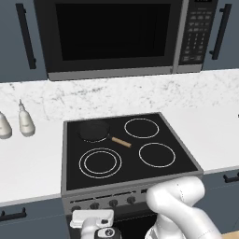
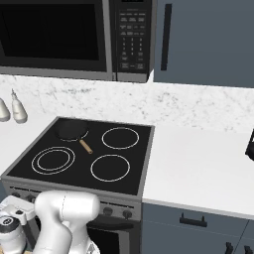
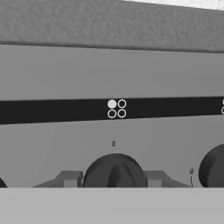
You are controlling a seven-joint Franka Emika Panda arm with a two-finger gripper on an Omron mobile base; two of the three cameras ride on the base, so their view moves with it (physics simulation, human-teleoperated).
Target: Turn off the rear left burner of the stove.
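The stove (image 1: 132,156) is a black glass cooktop in a grey steel frame with a row of dark knobs along its front. A small dark skillet (image 1: 94,130) with a tan handle covers the rear left burner. My gripper (image 3: 113,177) is low in front of the knob panel, at the left part of the row. In the hand view one round dark knob (image 3: 114,168) sits between my fingertips (image 3: 68,178), which touch its sides. Above that knob a four-circle mark (image 3: 116,109) has its top-left circle filled. A second knob (image 3: 213,168) shows at the right edge.
A big black microwave (image 1: 112,32) hangs above the stove. Two pale bottles (image 1: 25,122) stand on the white counter (image 1: 28,163) to the left. A dark object (image 2: 250,146) sits at the right counter's edge. Drawers with dark handles (image 2: 196,220) lie below.
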